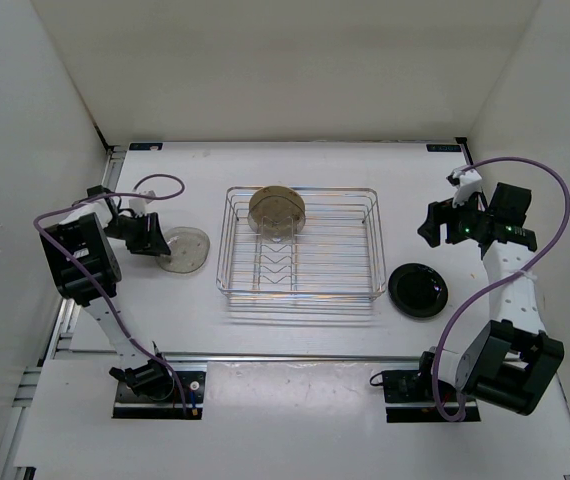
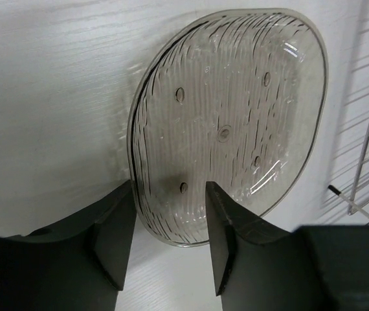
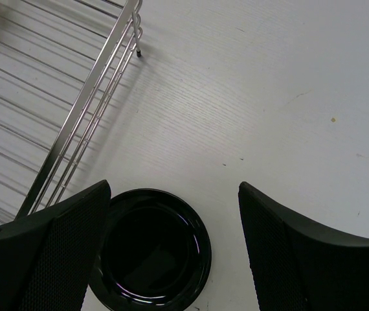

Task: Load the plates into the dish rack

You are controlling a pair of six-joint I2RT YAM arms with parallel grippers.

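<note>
Left pincer (image 2: 169, 197) half-open astride clear plate (image 2: 230, 110) rim — unclamped; right pincer (image 3: 175, 194) wide, empty.

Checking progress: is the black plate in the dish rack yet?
Out. The black plate lies flat on the table, right of the dish rack.

You have a white table (image 1: 305, 345) with three things resting directly on it. A wire rack (image 1: 300, 296) stands at its middle. A clear plate (image 1: 187, 250) lies just left of the rack. A black plate (image 1: 417, 290) lies near its right front corner, not touching it.
</note>
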